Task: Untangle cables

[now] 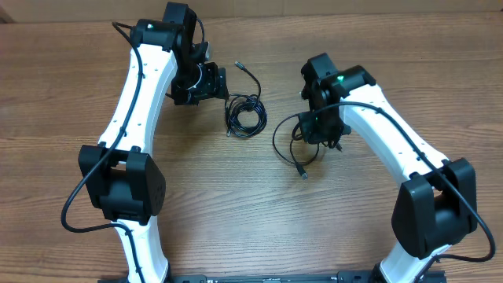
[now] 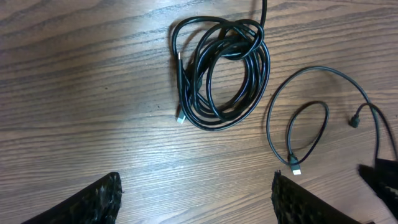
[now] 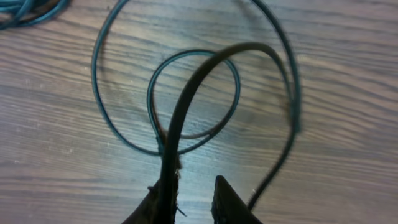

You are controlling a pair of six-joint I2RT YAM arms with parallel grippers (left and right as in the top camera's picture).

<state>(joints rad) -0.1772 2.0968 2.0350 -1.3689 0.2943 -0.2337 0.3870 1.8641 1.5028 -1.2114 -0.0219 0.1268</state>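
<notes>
One cable (image 2: pixel 268 121) lies in loose loops on the right under the right gripper (image 3: pixel 189 190), fingers nearly together, pinching or not I cannot tell, while the coiled bundle (image 2: pixel 247 36) in the middle, near the spread-open left gripper (image 2: pixel 196 183), is not undone yet.

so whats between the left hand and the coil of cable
Nothing but bare table: in the left wrist view, the stretch from the open left hand up to the coil holds no other cable or plug.
</notes>
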